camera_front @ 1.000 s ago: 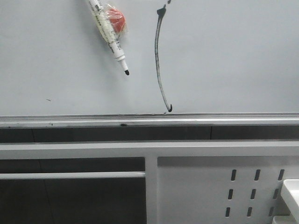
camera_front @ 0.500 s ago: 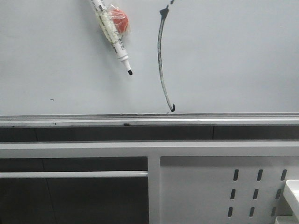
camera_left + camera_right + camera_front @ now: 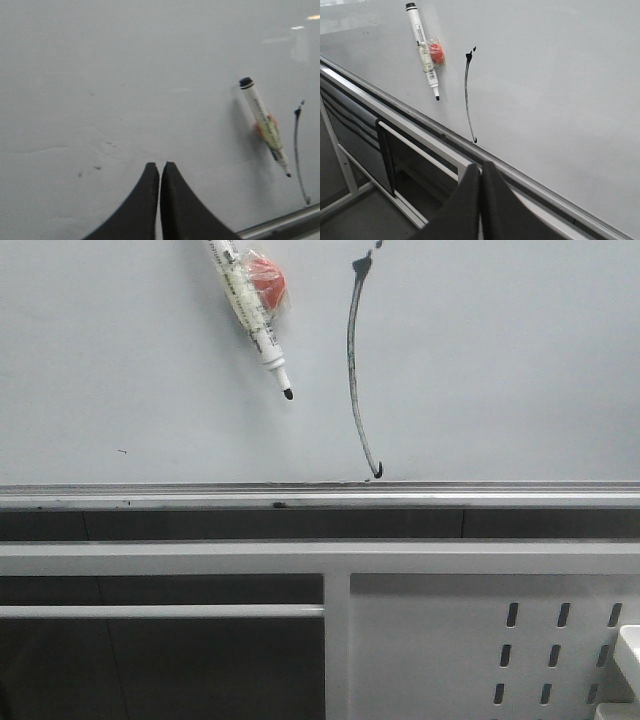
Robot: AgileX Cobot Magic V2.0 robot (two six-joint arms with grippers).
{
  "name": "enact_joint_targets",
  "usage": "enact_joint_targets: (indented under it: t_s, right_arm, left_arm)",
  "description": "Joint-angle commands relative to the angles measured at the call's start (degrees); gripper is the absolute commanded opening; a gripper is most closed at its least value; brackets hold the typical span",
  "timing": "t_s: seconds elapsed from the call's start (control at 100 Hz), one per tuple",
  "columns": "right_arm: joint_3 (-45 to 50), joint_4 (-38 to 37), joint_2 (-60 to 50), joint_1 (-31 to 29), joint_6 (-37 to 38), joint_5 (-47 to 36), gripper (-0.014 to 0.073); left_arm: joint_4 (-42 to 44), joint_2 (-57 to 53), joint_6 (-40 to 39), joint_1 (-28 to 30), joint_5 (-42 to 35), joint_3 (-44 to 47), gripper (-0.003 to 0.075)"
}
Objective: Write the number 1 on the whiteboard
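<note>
The number 1 (image 3: 354,370) is a long, slightly curved black stroke on the whiteboard (image 3: 500,360), with a blot at its top and a small hook just above the silver rail (image 3: 320,497). It also shows in the left wrist view (image 3: 298,150) and the right wrist view (image 3: 468,97). A white marker (image 3: 250,315) with an orange-red lump on its barrel hangs on the board left of the stroke, tip down and uncapped. No gripper shows in the front view. My left gripper (image 3: 160,165) is shut and empty in front of the board. My right gripper (image 3: 480,167) is shut and empty over the rail.
Below the rail are a white frame crossbar (image 3: 320,558) and a white perforated metal panel (image 3: 480,650) at the lower right. A few small black specks (image 3: 121,451) mark the board at the left. A white object's corner (image 3: 630,660) shows at the right edge.
Everything in the front view has shifted a little to the right over the three frames, as if the view itself moved; the marker stays on the board beside the stroke.
</note>
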Motion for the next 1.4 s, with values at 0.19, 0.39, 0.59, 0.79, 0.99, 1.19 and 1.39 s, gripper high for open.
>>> enact_joint_targets:
  t_s: [0.19,0.39,0.59,0.79,0.99,1.19,1.39]
  right_arm:
    - [-1.26,-2.58,0.88,0.18,0.07,-3.30,-0.0050]
    - [-1.26,-2.58,0.88,0.18,0.07,-3.30,-0.0050]
    - [-1.26,-2.53,0.88,0.18,0.07,-3.30,-0.0050]
    - [-1.26,-2.53,0.88,0.18,0.07,-3.30,-0.0050]
    - [-1.26,-2.53,0.88,0.18,0.07,-3.30,-0.0050]
    - [-1.26,-2.53,0.88,0.18,0.07,-3.30,-0.0050]
    - [-1.26,-2.53,0.88,0.18,0.07,-3.30,-0.0050]
  left_arm:
    - [1.79,-8.48,-13.04,17.74,18.52,2.04,-0.0020]
    - [5.70,-12.61,-14.53,23.99,35.94,2.04,-0.0020]
    - [5.70,-12.62,-14.41,24.66,35.84,2.04,-0.0020]
    - [5.70,-12.62,-14.41,24.66,35.84,2.04,-0.0020]
    - [5.70,-12.62,-14.41,24.66,35.84,2.04,-0.0020]
    - [5.70,-12.62,-14.41,24.66,35.84,2.04,-0.0020]
    - [5.70,-12.62,-14.41,24.66,35.84,2.04,-0.0020]
